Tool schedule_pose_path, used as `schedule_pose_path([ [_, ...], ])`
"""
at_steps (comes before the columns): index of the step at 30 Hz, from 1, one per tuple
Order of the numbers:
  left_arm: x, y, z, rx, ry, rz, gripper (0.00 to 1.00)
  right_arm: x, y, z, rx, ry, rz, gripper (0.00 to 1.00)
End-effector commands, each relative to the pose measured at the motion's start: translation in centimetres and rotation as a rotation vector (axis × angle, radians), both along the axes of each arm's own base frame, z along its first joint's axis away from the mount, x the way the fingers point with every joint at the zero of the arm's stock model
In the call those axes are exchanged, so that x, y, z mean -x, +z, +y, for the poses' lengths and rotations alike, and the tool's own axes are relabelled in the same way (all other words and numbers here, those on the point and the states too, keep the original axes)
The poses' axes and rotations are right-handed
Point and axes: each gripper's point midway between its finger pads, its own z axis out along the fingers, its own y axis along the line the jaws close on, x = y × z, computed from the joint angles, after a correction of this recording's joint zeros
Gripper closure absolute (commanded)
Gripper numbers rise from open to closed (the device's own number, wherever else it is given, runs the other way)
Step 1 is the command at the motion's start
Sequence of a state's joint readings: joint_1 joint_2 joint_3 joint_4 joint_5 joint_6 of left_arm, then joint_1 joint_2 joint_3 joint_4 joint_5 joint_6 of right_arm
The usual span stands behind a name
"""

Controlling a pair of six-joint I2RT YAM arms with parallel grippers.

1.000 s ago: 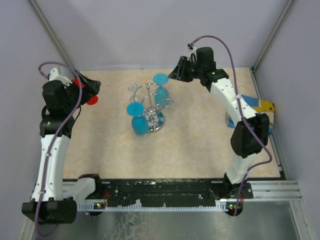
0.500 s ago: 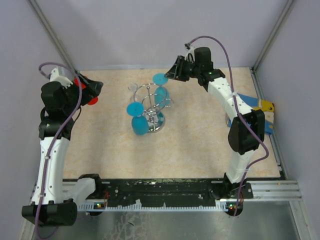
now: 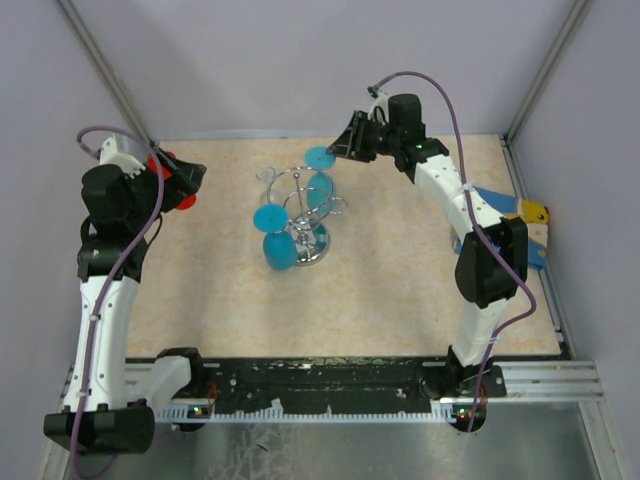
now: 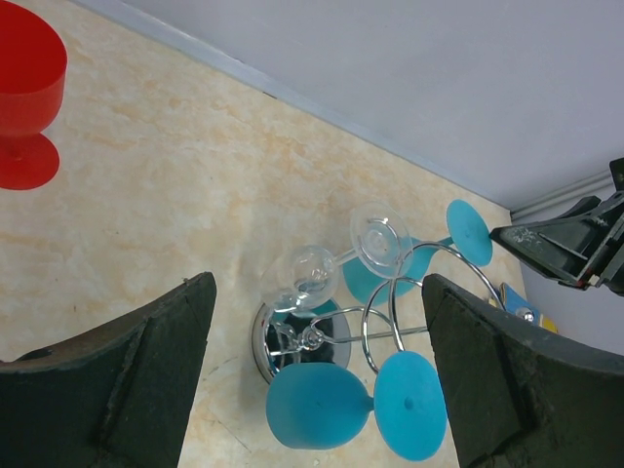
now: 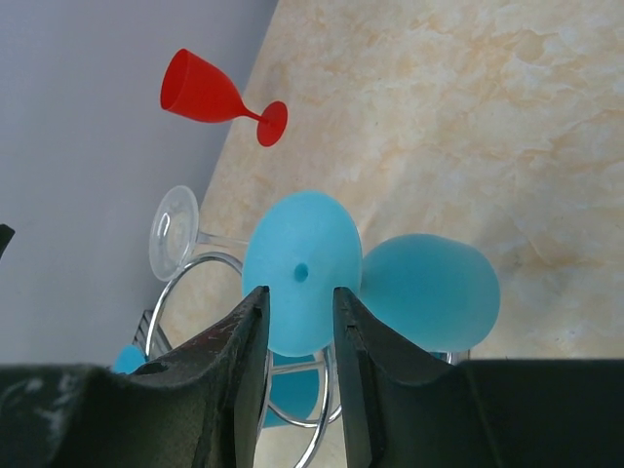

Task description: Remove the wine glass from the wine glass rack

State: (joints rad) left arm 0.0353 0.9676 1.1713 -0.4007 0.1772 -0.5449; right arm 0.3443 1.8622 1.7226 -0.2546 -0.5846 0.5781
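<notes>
The chrome wine glass rack (image 3: 312, 246) stands mid-table, its round base also in the left wrist view (image 4: 265, 336). Two blue wine glasses and a clear one (image 3: 268, 176) hang on it. The far blue glass (image 3: 320, 159) points its foot at my right gripper (image 3: 345, 147). In the right wrist view that foot (image 5: 302, 244) lies just beyond the narrowly open fingertips, with its bowl (image 5: 429, 292) behind. The near blue glass (image 3: 278, 248) hangs at the front. My left gripper (image 3: 190, 175) is wide open and empty, left of the rack.
A red wine glass (image 3: 182, 200) stands on the table under the left gripper and shows in the left wrist view (image 4: 21, 97). A blue and yellow object (image 3: 527, 216) lies at the right edge. Grey walls close the back and sides.
My right gripper has moved left, closer to the far blue glass's foot. The left arm has barely moved.
</notes>
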Motion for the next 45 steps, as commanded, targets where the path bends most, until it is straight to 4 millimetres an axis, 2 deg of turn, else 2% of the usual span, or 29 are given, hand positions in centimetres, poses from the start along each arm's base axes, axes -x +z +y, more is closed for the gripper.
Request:
schedule_pose_path([
  [1, 0.4, 0.6, -0.1, -0.01, -0.01, -0.031, 0.08, -0.6, 1.3, -0.4, -0.002, -0.015, -0.06, 0.66],
  [12, 0.5, 0.5, -0.2, -0.01, -0.015, -0.034, 0.08, -1.0, 0.7, -1.0, 0.01, -0.038, -0.058, 0.65],
  [26, 0.3, 0.0, -0.3, -0.008, -0.018, -0.028, 0.08, -1.0, 1.2, -2.1, 0.002, -0.07, -0.09, 0.64],
  [35, 0.3, 0.0, -0.4, -0.004, -0.025, -0.028, 0.08, -0.9, 1.2, -2.1, -0.009, -0.054, -0.09, 0.64],
  [42, 0.2, -0.1, -0.3, -0.007, -0.02, -0.026, 0.08, -1.7, -0.7, -3.0, 0.016, -0.075, -0.055, 0.64],
  [45, 0.3, -0.1, -0.3, -0.01, -0.021, -0.025, 0.08, -3.3, -1.9, -4.7, 0.066, -0.132, -0.028, 0.63],
])
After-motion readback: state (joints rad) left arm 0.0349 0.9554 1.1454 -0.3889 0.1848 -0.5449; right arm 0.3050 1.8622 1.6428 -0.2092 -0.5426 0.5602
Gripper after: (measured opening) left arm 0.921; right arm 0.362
